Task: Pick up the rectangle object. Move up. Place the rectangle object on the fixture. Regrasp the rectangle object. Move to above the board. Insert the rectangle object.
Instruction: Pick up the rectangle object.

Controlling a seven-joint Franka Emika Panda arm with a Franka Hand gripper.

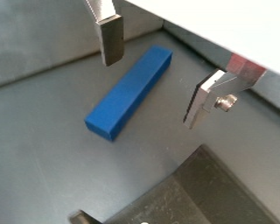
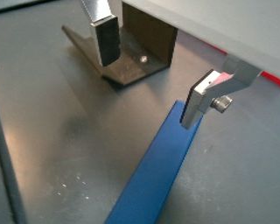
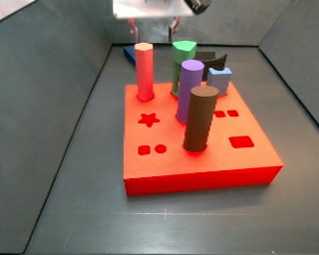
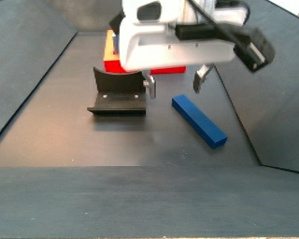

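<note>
On the dark grey floor (image 4: 64,131) lay the rectangle object (image 1: 129,92), a long, deep blue bar with flat matte faces, crisp edges and square-cut ends, resting flat on one broad face and apart from everything else. In a side view the bar (image 4: 200,120) ran slantwise just beside the fixture (image 4: 116,96), a dark L-shaped bracket on a base plate, without touching it; in a wrist view the bar (image 2: 157,171) stretched away from the same bracket (image 2: 133,54). Above it hung the gripper (image 1: 153,73), its two flat silver fingers (image 1: 111,39) with dark pads spread wide, one on either side of the bar and clear of it, with nothing pinched between them; the same open stance showed in a wrist view (image 2: 152,72), and in a side view the gripper (image 4: 174,84) hung below the white wrist housing (image 4: 164,37), between fixture and bar. Beyond stood the board (image 3: 202,149), a thick, bright red square slab whose top carried a star-shaped hole, small round holes and rectangular holes, all unfilled. Other openings in the slab held upright pieces: a tall red round peg (image 3: 144,71), a green peg (image 3: 185,52), a purple round peg (image 3: 190,83), a dark brown round peg (image 3: 201,119), a small pale blue block (image 3: 221,79) and a dark piece behind it whose shape I cannot tell.
</note>
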